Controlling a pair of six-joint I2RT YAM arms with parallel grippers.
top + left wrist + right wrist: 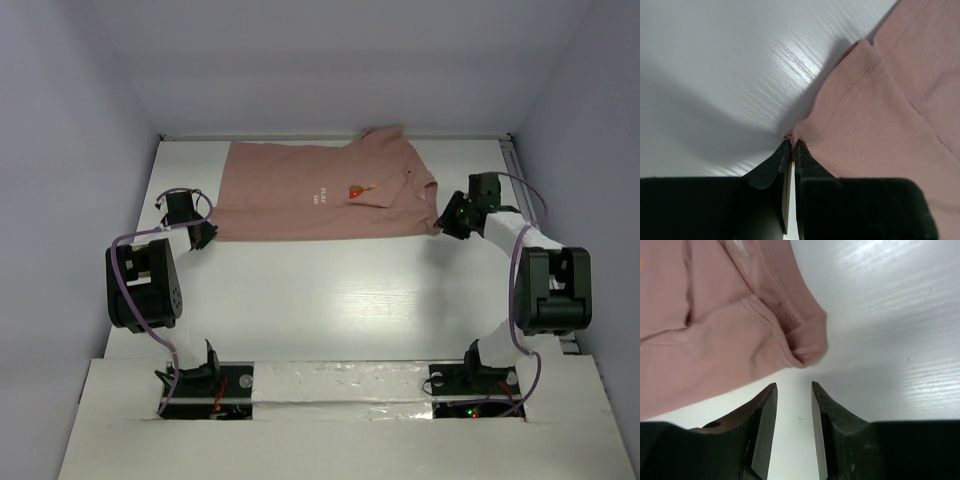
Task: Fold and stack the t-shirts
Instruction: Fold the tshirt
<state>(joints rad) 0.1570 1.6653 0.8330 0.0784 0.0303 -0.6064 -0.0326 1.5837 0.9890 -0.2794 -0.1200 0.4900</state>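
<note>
Item: one dusty-pink t-shirt (pixel 320 190), laid flat and partly folded over itself.
Position: it is found on the far half of the surface (pixel 330 300), at 12 o'clock from the arm bases.
Long axis: it is laid from 9 o'clock to 3 o'clock.
Heading: the sleeved, bunched end is turned to 3 o'clock and the straight edge to 9 o'clock.
Markings: white lettering (pixel 319 197) and a red-orange print (pixel 356 190) are seen near the middle.
Left fingers (pixel 772 167): pressed together, with a stitched corner of the t-shirt pinched at the tips, at its near 9 o'clock corner.
Right fingers (pixel 762 410): narrowly parted with nothing between them, set just beside the rolled corner at the 3 o'clock end and not touching it.
Surface: white and faintly grained, with glare noted.
Room: pale lilac-grey walls (pixel 60 150) are seen at 9, 12 and 3 o'clock.
</note>
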